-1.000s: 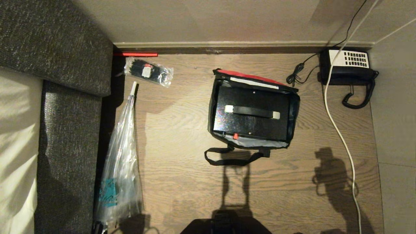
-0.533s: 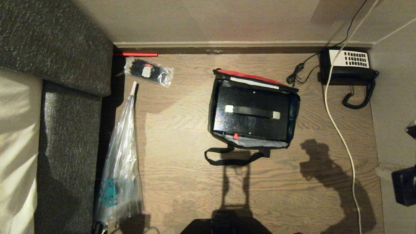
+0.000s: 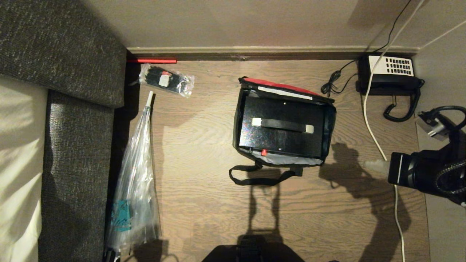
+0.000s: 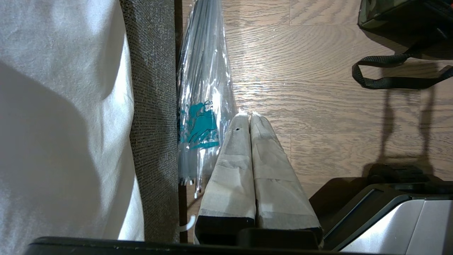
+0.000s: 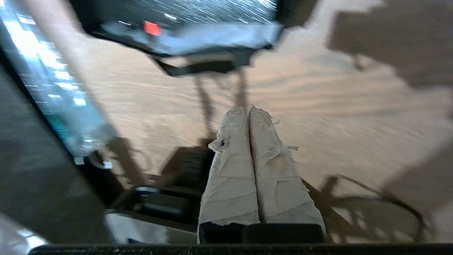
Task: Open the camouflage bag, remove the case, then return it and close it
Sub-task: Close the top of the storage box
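The camouflage bag (image 3: 236, 123) stands open on the wooden floor, its red-edged lid folded back toward the wall. Inside lies the glossy black case (image 3: 313, 114) with a black handle (image 3: 282, 125) on top and a small red button (image 3: 264, 152) at its near edge. The bag's black strap (image 3: 255, 179) trails on the floor in front. My right gripper (image 3: 375, 165) comes in from the right, shut and empty, a short way right of the bag and apart from it. In the right wrist view the gripper (image 5: 248, 109) points at the bag (image 5: 212, 37). My left gripper (image 4: 249, 117) is parked, shut and empty.
A black-and-white telephone (image 3: 391, 74) sits at the back right, with a white cable (image 3: 375, 138) running down the floor under my right arm. A long clear umbrella and a small plastic bag lie left, beside the grey sofa (image 3: 72, 109).
My right arm has swung into the head view from the right edge and moved left toward the bag; its shadow has slid the same way. Bag and case have not moved.
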Controlling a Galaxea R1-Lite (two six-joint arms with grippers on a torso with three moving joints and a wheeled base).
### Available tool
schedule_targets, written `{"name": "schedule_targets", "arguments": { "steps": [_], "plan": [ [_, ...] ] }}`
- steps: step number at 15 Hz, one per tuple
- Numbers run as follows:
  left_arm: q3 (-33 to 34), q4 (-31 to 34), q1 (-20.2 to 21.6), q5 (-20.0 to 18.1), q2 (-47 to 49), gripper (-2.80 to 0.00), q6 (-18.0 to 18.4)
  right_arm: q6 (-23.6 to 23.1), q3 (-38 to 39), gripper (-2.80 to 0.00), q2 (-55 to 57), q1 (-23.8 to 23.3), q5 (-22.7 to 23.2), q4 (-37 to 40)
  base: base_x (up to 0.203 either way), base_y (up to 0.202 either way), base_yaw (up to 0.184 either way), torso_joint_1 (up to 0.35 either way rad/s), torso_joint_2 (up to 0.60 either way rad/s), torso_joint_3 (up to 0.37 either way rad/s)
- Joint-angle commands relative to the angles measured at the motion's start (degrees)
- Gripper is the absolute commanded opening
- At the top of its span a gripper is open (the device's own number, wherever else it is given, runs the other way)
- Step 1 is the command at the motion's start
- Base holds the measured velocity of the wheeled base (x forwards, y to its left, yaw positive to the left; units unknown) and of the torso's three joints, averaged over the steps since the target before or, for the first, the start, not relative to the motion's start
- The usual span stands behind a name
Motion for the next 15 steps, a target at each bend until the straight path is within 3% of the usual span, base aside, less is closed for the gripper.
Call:
{"name": "schedule_targets", "arguments": {
  "steps": [1, 4, 7, 15],
  "plan": [
    [0.1, 0.0, 0.0, 0.0, 0.1, -2.80, 0.0, -0.2, 0.9, -2.80, -1.7, -0.1, 2.7, -1.0, 0.000, 0.000, 0.000, 0.000, 0.00, 0.000],
    [0.1, 0.0, 0.0, 0.0, 0.1, -2.80, 0.0, 0.1, -0.2, -2.80, -1.4, -0.9, 2.7, -0.9, 0.000, 0.000, 0.000, 0.000, 0.00, 0.000],
    [0.1, 0.0, 0.0, 0.0, 0.1, -2.80, 0.0, -0.6, -1.6, -2.80, 4.1, -4.4, -1.2, -1.2, 0.000, 0.000, 0.000, 0.000, 0.00, 0.000],
    [0.1, 0.0, 0.0, 0.0, 0.1, -2.80, 0.0, -4.3, -18.7, -2.80, 26.5, -7.6, -1.6, -10.9, 0.000, 0.000, 0.000, 0.000, 0.00, 0.000]
  ]
}}
